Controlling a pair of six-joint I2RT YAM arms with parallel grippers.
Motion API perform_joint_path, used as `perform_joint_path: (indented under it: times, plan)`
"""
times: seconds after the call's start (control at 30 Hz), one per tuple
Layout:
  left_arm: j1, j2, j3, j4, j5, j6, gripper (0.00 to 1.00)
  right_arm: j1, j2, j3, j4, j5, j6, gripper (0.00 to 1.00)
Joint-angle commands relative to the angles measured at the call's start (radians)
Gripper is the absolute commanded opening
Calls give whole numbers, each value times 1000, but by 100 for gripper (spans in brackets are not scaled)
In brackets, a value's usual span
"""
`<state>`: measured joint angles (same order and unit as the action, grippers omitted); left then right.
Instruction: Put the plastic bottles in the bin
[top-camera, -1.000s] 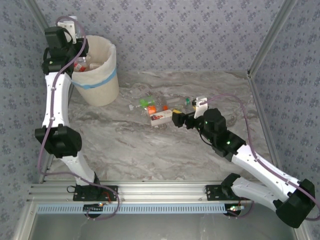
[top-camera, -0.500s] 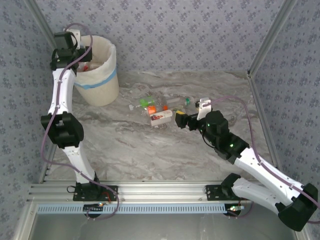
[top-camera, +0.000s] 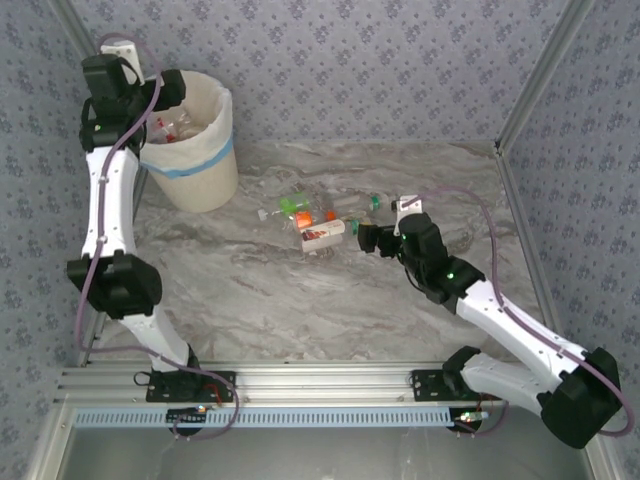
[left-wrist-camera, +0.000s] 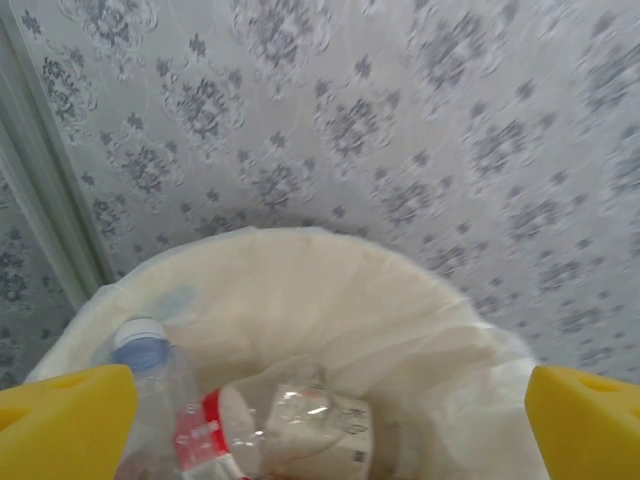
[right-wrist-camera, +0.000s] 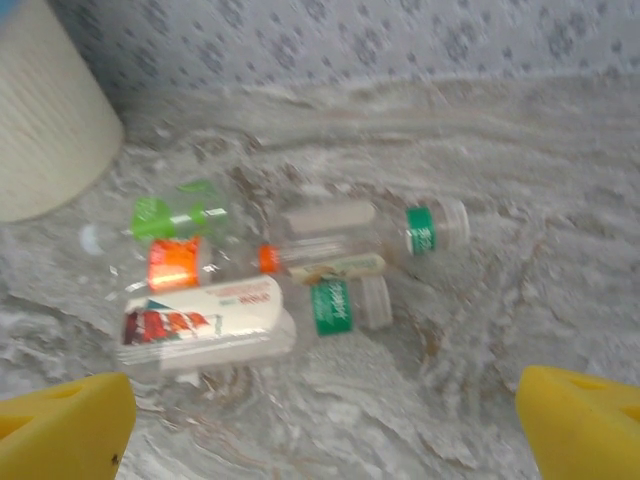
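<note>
Sprung wide open since before at left gripper (left-wrist-camera: 320, 420), empty above bin (left-wrist-camera: 330, 300). Gaping empty too at right gripper (right-wrist-camera: 320, 420), near clear bottles (right-wrist-camera: 210, 320) lying jumbled.

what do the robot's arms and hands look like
The left arm and right arm have white links, black joints and a thin purple cable looping alongside; the right arm shows a small green light. The left hand and right hand have blocky yellow fingers.
</note>
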<state>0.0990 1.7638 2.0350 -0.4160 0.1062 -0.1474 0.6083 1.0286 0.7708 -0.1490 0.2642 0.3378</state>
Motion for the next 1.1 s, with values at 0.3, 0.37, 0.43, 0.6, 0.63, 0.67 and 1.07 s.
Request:
perform_joint_path:
  times: [0.3,0.37,0.43,0.6,0.63,0.67,1.07]
  plan:
    - [-189,-199,-244,77,156,-154,99,-138,323,206,-161,-309,-4,100]
    - [-288,-193,-257,24,125,-17,100,-151,340,203,-124,-274,89,100]
    - [-392,-171,-271,-39,104,93,99,-166,336,187,-83,-279,155,100]
    - [-600,-62,-370,-62,-39,241,100,-174,267,166,-119,-171,198,100]
    - [-620,-31,-366,-87,-55,267,99,-179,247,157,-136,-145,205,100]
    - [-641,10,-354,-122,-79,297,99,-187,221,145,-154,-126,221,100]
    - [-751,255,-370,-227,-105,491,94,-249,86,43,-192,-114,247,100]
